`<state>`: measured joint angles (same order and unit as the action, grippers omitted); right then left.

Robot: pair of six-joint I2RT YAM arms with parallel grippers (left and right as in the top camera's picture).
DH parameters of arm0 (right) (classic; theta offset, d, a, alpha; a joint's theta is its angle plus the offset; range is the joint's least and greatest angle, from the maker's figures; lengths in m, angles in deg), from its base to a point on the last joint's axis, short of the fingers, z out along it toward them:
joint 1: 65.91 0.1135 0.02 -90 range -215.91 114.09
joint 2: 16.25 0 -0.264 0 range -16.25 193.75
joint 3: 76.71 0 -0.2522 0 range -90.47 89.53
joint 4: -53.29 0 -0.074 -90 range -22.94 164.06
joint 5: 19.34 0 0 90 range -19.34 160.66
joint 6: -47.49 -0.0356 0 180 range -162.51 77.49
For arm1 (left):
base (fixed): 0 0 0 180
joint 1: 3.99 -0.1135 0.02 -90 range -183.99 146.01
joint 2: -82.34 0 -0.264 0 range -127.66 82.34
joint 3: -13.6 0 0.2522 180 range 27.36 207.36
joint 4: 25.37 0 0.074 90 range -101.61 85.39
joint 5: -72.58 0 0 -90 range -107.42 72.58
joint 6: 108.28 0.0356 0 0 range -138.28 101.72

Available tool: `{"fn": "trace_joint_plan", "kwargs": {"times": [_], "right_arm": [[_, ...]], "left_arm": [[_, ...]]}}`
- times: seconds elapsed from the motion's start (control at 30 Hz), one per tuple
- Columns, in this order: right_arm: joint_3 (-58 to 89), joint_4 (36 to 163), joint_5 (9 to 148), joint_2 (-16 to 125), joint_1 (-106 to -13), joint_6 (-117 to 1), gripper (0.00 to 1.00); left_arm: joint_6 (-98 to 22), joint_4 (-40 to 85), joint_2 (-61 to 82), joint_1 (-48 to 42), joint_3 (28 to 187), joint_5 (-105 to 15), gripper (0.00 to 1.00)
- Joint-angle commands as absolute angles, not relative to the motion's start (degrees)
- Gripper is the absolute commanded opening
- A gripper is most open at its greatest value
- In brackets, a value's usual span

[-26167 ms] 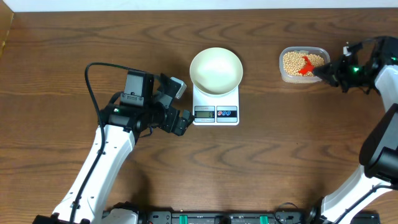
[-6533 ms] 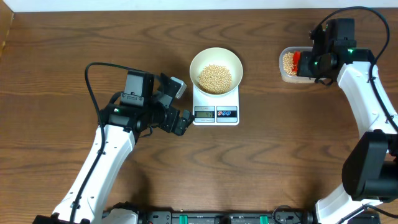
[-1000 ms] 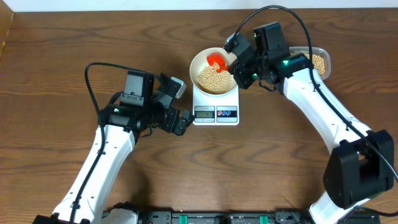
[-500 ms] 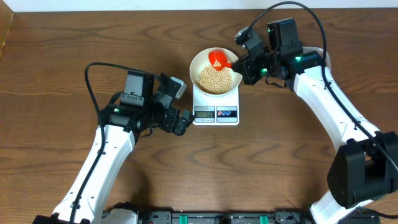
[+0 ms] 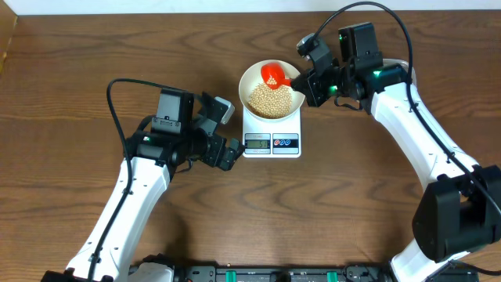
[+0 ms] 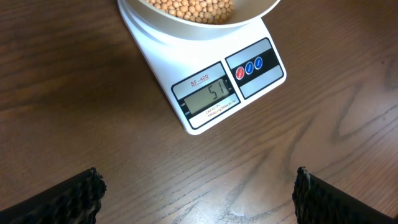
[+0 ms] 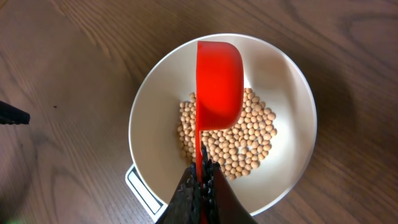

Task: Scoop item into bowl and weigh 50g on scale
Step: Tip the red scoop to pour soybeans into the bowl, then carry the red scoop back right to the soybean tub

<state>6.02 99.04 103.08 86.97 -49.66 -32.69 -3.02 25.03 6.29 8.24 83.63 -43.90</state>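
The white bowl (image 5: 293, 100) sits on the white scale (image 5: 272, 143) and holds a heap of pale-tan beans (image 5: 270, 99). My right gripper (image 5: 304, 81) is shut on the handle of a red scoop (image 5: 272, 74), held over the bowl's far side with a few beans in it. In the right wrist view the scoop (image 7: 217, 81) hangs above the beans (image 7: 249, 140), with the gripper (image 7: 200, 174) pinching its handle over the bowl (image 7: 146, 112). My left gripper (image 5: 228, 153) is open and empty, left of the scale. In the left wrist view (image 6: 199, 199) the scale's display (image 6: 208, 98) reads 51.
The clear tub (image 5: 408, 67) at the back right is mostly hidden behind my right arm. The left arm's cable loops over the table to the left. The scale's red and blue buttons (image 6: 253, 66) face the front edge.
Over the last second my right gripper drew back to the right and away, keeping the scoop over the bowl's far side. The left arm has not moved.
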Motion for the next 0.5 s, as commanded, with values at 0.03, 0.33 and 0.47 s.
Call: {"fn": "trace_joint_plan", "kwargs": {"times": [0.03, 0.33, 0.47], "right_arm": [[5.5, 99.0, 104.3, 85.2, -49.7, -33.5, 0.01], [5.5, 99.0, 105.4, 85.2, -50.1, -34.4, 0.01], [5.5, 99.0, 105.8, 85.2, -50.5, -34.8, 0.01]], "left_arm": [[-2.7, 25.1, 6.8, 8.3, 84.7, -43.7, 0.99], [-2.7, 25.1, 6.8, 8.3, 84.7, -43.7, 0.99], [-2.7, 25.1, 6.8, 8.3, 84.7, -43.7, 0.99]]}}
